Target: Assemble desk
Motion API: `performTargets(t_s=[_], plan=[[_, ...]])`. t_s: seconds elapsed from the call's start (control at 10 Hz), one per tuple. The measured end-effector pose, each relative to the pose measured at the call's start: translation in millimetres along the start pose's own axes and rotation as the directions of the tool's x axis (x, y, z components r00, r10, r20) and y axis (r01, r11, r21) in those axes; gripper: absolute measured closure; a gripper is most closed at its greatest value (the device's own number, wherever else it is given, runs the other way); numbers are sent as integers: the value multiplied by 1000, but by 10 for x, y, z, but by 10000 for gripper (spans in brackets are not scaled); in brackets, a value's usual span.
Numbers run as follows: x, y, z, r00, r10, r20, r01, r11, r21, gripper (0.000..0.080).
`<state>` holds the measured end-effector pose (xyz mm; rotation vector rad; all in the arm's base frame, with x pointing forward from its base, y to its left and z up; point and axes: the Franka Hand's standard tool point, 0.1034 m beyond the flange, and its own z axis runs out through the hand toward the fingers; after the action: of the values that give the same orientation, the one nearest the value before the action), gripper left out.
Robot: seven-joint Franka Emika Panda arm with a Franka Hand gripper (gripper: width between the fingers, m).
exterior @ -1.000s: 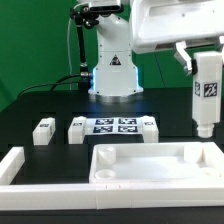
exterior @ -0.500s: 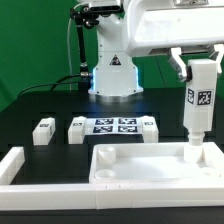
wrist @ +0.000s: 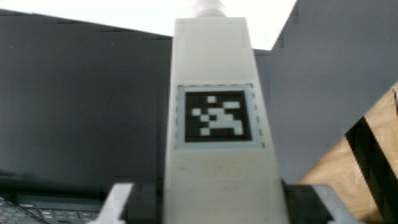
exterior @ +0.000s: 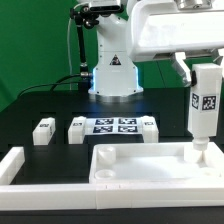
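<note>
The white rimmed tabletop panel (exterior: 150,165) lies at the front of the black table. My gripper (exterior: 206,72) is shut on a white square-section leg (exterior: 204,105) with a black-and-white tag and holds it upright, its lower peg at the panel's corner on the exterior view's right. In the wrist view the leg (wrist: 221,110) fills the middle, gripped between both fingers (wrist: 150,205). Three more leg blocks lie behind the panel: one (exterior: 43,131) at the exterior view's left, one (exterior: 77,129) beside it, and one (exterior: 149,126) to the right.
The marker board (exterior: 114,125) lies between the leg blocks. A white angled border rail (exterior: 20,168) runs along the table's front and the exterior view's left. The robot base (exterior: 112,75) stands behind.
My gripper has carried the leg lower, bringing its lower end down to the panel's corner.
</note>
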<state>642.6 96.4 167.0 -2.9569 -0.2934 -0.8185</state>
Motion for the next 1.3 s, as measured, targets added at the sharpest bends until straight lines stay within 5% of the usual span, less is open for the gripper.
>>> performTargets(t_s=[0.6, 1.3], plan=[[-168, -55, 251, 1000, 1, 30, -2, 1000, 10, 512], [-222, -146, 326, 999, -8, 36, 8, 1000, 19, 512]])
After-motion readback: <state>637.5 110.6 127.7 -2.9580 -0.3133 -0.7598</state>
